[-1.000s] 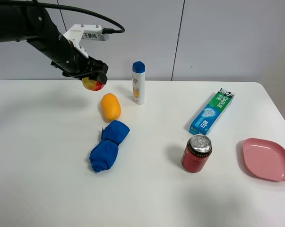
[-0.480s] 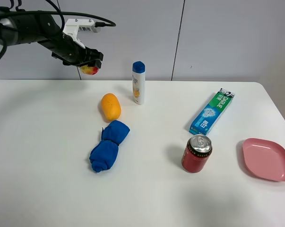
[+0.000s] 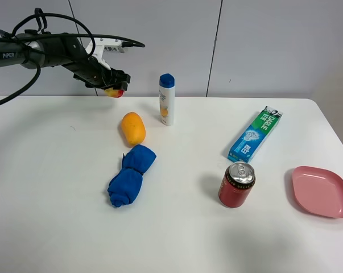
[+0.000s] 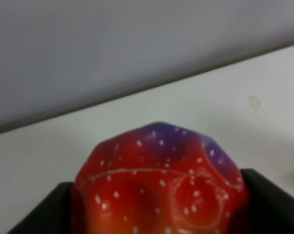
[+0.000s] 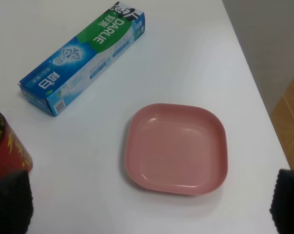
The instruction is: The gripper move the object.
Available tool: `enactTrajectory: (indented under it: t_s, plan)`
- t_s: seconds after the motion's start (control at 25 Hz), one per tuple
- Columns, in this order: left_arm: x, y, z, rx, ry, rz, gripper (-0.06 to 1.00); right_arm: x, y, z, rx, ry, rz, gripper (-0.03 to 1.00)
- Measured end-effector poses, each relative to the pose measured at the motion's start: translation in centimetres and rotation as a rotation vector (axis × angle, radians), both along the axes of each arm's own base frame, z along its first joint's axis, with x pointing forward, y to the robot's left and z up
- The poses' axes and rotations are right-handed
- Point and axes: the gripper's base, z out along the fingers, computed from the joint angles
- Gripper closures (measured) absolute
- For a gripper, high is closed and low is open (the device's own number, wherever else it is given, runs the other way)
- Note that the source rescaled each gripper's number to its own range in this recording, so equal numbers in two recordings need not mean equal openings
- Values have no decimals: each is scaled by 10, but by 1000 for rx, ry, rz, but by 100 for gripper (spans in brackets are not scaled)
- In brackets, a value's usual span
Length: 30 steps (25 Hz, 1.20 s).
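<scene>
The object is a small round toy ball (image 3: 114, 91), red and yellow, held in the air above the table's far left. My left gripper (image 3: 111, 85) is shut on it, with its white labelled box and black cable behind. In the left wrist view the ball (image 4: 159, 165) fills the lower middle, red with white dots and a bluish patch on top, and dark jaws press on both its sides. My right gripper (image 5: 149, 209) is open and empty, its dark fingertips (image 5: 10, 202) wide apart over the table near the pink plate. It does not show in the exterior view.
On the white table (image 3: 57, 227) lie an orange mango (image 3: 133, 127), a blue rolled cloth (image 3: 131, 175), a white bottle with a blue cap (image 3: 167, 99), a green toothpaste box (image 3: 255, 133), a red can (image 3: 236, 184) and a pink plate (image 3: 321, 191). A grey wall stands behind.
My left gripper has carried the ball down and back toward the wall, then drifted slightly right. The arm now stretches out flatter. Nothing on the table has moved.
</scene>
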Motion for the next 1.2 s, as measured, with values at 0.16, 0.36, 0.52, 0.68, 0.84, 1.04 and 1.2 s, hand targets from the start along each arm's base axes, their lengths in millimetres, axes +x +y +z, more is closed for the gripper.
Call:
enactTrajectory:
  t_s: [0.16,0.36,0.52,0.68,0.84,1.04,1.2]
  plan:
    - [2,0,-9,-3,3,8,93,0,0,0,0,0,0,-3]
    - [4,-1,-14,-16,2,19,72,0,0,0,0,0,0,-3]
    - [5,-1,-13,-40,-9,41,35,0,0,0,0,0,0,-3]
    - [5,-3,-13,-61,2,60,30,0,0,0,0,0,0,-3]
    - [1,-12,-14,-62,21,40,30,0,0,0,1,0,0,-3]
    - [-9,-24,6,-66,45,-6,29,0,0,0,1,0,0,-3]
    - [-23,-24,54,-77,17,-35,29,0,0,0,1,0,0,-3]
